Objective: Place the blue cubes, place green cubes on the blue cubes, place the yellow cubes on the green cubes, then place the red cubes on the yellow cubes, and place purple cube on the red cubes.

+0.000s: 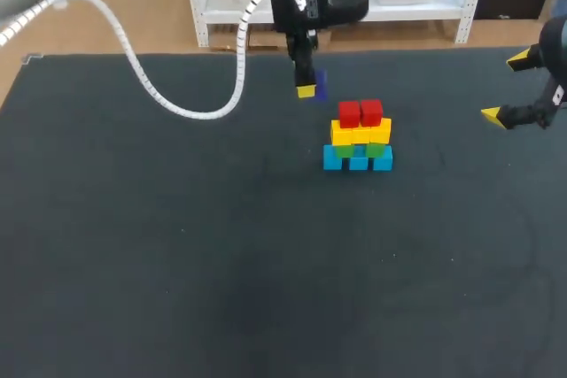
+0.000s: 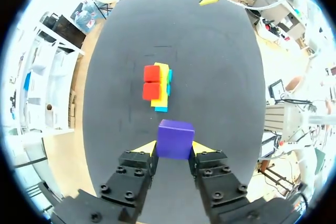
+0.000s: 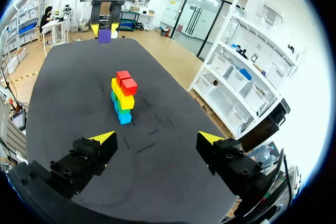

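A stack stands mid-table: blue cubes [image 1: 357,159] at the bottom, green cubes [image 1: 359,150] on them, yellow cubes [image 1: 361,134] above, two red cubes [image 1: 360,113] on top. My left gripper [image 1: 308,88] hangs above the table behind and to the left of the stack, shut on the purple cube [image 2: 175,139]. The left wrist view has the stack [image 2: 156,87] ahead of that cube. My right gripper [image 3: 156,139] stands open and holds nothing at the right edge [image 1: 505,88]; the stack [image 3: 123,96] lies ahead of it, with the purple cube [image 3: 104,35] beyond.
The dark table [image 1: 221,245] carries only the stack. A white coiled cable [image 1: 168,95] of my left arm loops over the back left of the table.
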Controlling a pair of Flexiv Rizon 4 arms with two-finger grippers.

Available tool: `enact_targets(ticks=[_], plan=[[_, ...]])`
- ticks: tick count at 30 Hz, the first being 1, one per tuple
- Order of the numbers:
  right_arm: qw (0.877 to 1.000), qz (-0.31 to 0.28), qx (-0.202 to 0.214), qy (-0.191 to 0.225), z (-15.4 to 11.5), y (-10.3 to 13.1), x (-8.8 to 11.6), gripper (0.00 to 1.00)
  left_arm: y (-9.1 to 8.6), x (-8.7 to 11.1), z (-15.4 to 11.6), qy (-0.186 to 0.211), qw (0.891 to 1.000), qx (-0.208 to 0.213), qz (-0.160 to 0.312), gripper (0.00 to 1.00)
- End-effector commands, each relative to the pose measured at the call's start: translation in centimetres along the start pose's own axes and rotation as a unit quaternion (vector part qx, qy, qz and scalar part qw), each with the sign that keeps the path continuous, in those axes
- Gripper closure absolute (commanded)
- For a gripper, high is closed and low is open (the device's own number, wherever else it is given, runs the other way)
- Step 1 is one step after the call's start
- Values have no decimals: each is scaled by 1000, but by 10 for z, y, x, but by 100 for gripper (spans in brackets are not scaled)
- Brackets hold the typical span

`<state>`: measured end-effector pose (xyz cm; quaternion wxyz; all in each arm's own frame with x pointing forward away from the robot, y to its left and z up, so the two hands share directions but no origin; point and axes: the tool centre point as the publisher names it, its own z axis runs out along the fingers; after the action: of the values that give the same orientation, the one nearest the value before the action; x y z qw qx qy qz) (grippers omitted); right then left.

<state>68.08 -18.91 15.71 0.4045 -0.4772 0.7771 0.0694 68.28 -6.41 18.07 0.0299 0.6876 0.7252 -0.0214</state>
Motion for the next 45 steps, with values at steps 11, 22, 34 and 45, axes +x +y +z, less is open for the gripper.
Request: enact_targets(ticks=[11, 22, 34, 45], plan=[[1000, 0, 4, 2, 1, 2, -1, 0, 17, -31, 23, 10, 1000, 14, -12, 100], [1000, 0, 4, 2, 1, 2, -1, 0, 18, -56, 35, 31, 999, 4, 14, 100], [1000, 0, 4, 2, 1, 2, -1, 0, 20, -69, 44, 35, 999, -4, 31, 100], [1000, 0, 4, 2, 1, 2, -1, 0, 26, -72, 55, 44, 999, 5, 31, 100]])
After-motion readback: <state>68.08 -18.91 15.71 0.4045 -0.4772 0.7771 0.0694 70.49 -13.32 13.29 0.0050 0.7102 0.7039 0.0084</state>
